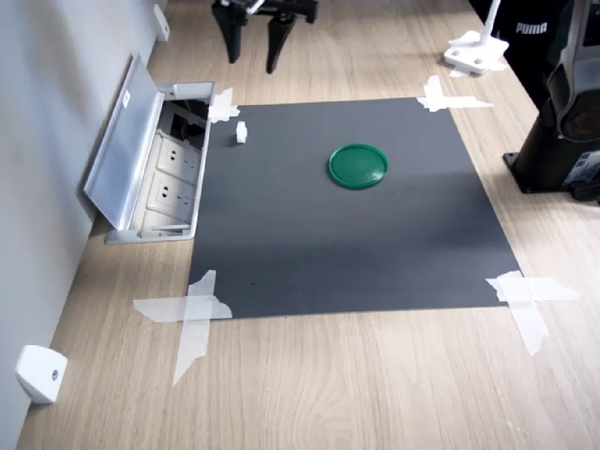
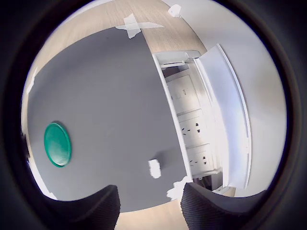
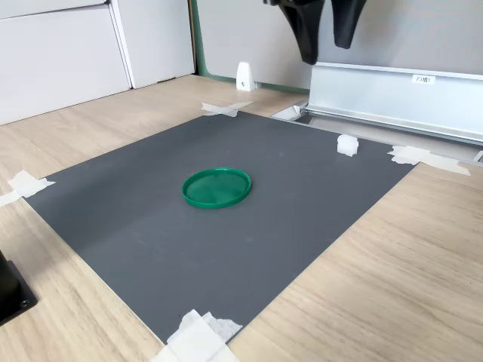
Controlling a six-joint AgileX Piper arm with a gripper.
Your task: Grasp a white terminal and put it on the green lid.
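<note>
The task stood at its opening step, the approach: nothing had been picked up, and the green lid [image 1: 358, 166] lay bare on the dark mat [image 1: 347, 244]. Taking the first exterior view from its left, the open socket box [image 1: 155, 169] in the bench [image 1: 375, 384] came first, its metal flap raised. Just beyond it the white terminal [image 1: 241, 132] sat on the mat near the taped corner, below and ahead of the gripper [image 1: 253, 47], which hung in the air above the bench beyond the mat's far edge. Further to the first exterior view's right, the green lid rested flat near the middle of the mat, well apart from the gripper and from the terminal. The gripper's two dark fingers [image 1: 230, 37] stood spread with a clear gap between them, and they held nothing. The wrist view agreed: the terminal [image 2: 154, 168] showed between and a little ahead of the two finger tips, untouched, with the lid [image 2: 57, 144] far off to one side. In the second exterior view the terminal [image 3: 346, 145] sat below the raised gripper [image 3: 326, 34], close to the socket box's edge. By this reading, the next move called for a descent that brought the open fingers down either side of the small block. It would need care, since the block was tiny and lay close to the box and the tape.
</note>
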